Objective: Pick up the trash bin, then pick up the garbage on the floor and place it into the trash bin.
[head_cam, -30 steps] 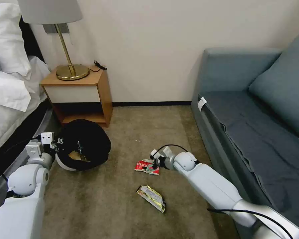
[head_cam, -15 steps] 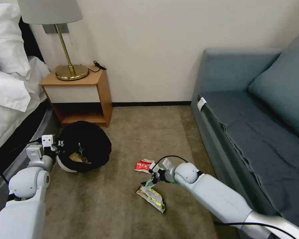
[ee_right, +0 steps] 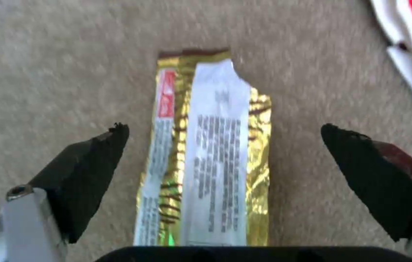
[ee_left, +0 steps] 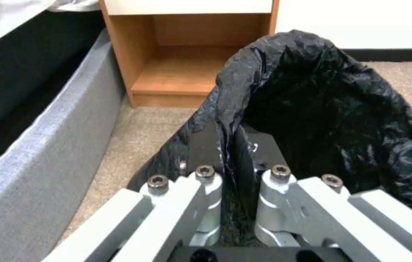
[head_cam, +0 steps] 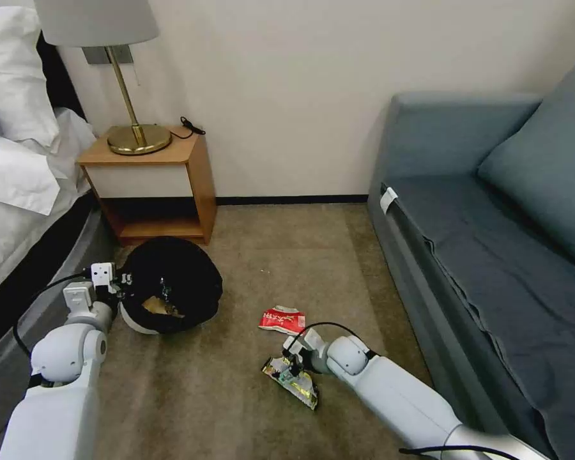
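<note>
Litter pickup: left pincer clamps bin rim; right pincer, wide over gold wrapper, needs lowering and closing.

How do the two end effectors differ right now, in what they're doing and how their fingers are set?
The left end effector is shut on the bag-lined rim of the trash bin, holding it tilted beside the nightstand; the right end effector is open, holding nothing. The left sits by the bed; the right hangs low over the gold wrapper, fingers on either side of it. Only the right is near the carpet.
</note>
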### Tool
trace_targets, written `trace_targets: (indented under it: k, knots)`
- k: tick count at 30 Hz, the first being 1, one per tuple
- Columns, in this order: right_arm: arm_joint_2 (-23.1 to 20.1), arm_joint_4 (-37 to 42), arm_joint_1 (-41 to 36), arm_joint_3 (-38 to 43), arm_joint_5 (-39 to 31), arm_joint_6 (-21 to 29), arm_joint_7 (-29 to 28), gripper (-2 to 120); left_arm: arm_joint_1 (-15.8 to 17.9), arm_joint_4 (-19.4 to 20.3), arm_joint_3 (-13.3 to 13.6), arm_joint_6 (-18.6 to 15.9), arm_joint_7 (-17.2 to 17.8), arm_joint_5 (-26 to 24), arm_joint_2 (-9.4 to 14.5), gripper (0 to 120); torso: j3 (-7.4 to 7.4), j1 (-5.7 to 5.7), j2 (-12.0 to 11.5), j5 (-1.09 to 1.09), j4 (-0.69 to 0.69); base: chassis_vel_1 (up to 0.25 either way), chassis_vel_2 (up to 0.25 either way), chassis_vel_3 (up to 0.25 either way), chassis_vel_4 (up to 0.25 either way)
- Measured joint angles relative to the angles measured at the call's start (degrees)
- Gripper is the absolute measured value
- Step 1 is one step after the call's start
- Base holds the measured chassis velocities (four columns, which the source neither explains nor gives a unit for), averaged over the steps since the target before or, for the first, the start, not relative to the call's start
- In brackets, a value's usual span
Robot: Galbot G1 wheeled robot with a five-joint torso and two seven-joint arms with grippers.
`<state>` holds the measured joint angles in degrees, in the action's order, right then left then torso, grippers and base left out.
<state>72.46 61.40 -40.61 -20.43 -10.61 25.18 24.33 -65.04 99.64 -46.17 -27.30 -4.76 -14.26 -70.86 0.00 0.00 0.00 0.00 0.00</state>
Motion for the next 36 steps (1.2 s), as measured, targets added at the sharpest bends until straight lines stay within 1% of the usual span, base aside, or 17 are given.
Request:
trace_targets:
  k: [9,16,17,18,19,20,23,24,26,27,28,29,31,32,34,36]
  knots:
    - [0.8,-3.4,-1.0,1.2,2.9,-1.5,0.6,100,0.3,-0.6,0.1,0.2,-0.2,-0.1,-0.3,4,0.00,0.00,0.0,0.00,0.00,0.000,0.000,0.000,0.000]
    - [1.4,-4.9,-1.1,1.9,4.0,-1.8,1.0,99,0.7,-1.2,-0.1,0.5,-0.2,-0.1,0.0,4,0.00,0.00,0.0,0.00,0.00,0.000,0.000,0.000,0.000]
    - [1.5,-5.0,-1.1,2.0,4.0,-1.8,1.1,96,0.7,-1.2,-0.2,0.5,-0.2,-0.2,0.1,4,0.00,0.00,0.0,0.00,-0.01,0.000,0.000,0.000,0.000]
    - [1.5,-5.1,-1.1,2.0,4.0,-1.9,1.2,90,0.7,-1.2,-0.2,0.5,-0.2,-0.3,0.3,4,-0.01,0.00,0.0,-0.01,-0.01,0.000,0.000,0.000,0.000]
    - [1.6,-5.1,-1.1,2.2,4.0,-1.9,1.2,88,0.7,-1.2,-0.2,0.5,-0.2,-0.3,0.4,4,-0.01,0.00,0.0,-0.01,-0.02,0.000,0.000,0.000,0.000]
    - [1.6,-5.1,-1.1,2.2,4.0,-1.9,1.2,88,0.7,-1.2,-0.2,0.5,-0.2,-0.3,0.4,4,-0.01,0.00,0.0,-0.01,-0.02,0.000,0.000,0.000,0.000]
    - [1.8,-5.0,-1.4,2.4,4.0,-2.1,1.3,73,0.7,-1.2,-0.3,0.5,-0.2,-0.5,0.5,4,-0.01,-0.01,0.0,-0.01,-0.01,0.000,0.000,0.000,0.000]
    - [1.8,-5.0,-1.5,2.4,4.0,-2.1,1.3,71,0.7,-1.2,-0.3,0.5,-0.2,-0.5,0.5,4,-0.01,0.00,0.0,-0.01,-0.02,0.000,0.000,0.000,0.000]
    - [1.8,-4.9,-1.5,2.4,4.0,-2.1,1.4,70,0.7,-1.2,-0.3,0.5,-0.2,-0.5,0.5,4,-0.01,0.00,0.0,-0.01,-0.01,0.000,0.000,0.000,0.000]
    - [1.7,-4.8,-1.5,2.4,4.0,-2.2,1.4,63,0.7,-1.2,-0.3,0.5,-0.3,-0.5,0.5,4,-0.01,0.00,0.0,-0.01,-0.01,0.000,0.000,0.000,0.000]
    - [1.6,-4.7,-1.6,2.4,3.9,-2.2,1.4,60,0.7,-1.2,-0.3,0.5,-0.3,-0.5,0.5,4,-0.01,0.00,0.0,0.00,-0.01,0.000,0.000,0.000,0.000]
    - [1.6,-4.6,-1.6,2.4,3.9,-2.2,1.5,57,0.7,-1.2,-0.3,0.5,-0.3,-0.5,0.4,4,-0.01,0.00,0.0,0.00,-0.01,0.000,0.000,0.000,0.000]
    - [1.6,-4.6,-1.6,2.4,3.9,-2.2,1.5,57,0.7,-1.2,-0.3,0.5,-0.3,-0.5,0.4,4,-0.01,0.00,0.0,0.00,-0.01,0.000,0.000,0.000,0.000]
    - [1.5,-4.5,-1.8,2.5,3.9,-2.2,1.5,49,0.6,-1.2,-0.3,0.5,-0.3,-0.5,0.4,4,-0.01,-0.01,0.0,0.01,0.00,0.000,0.000,0.000,0.000]
    - [1.5,-4.4,-1.8,2.5,3.8,-2.2,1.6,48,0.5,-1.1,-0.3,0.6,-0.3,-0.5,0.4,4,-0.01,0.00,0.0,0.02,0.01,0.000,0.000,0.000,0.000]
    - [1.5,-4.3,-2.0,2.6,3.8,-2.2,1.6,43,0.4,-1.0,-0.3,0.6,-0.3,-0.5,0.4,4,0.00,-0.01,0.0,0.01,0.01,0.000,0.000,0.000,0.000]
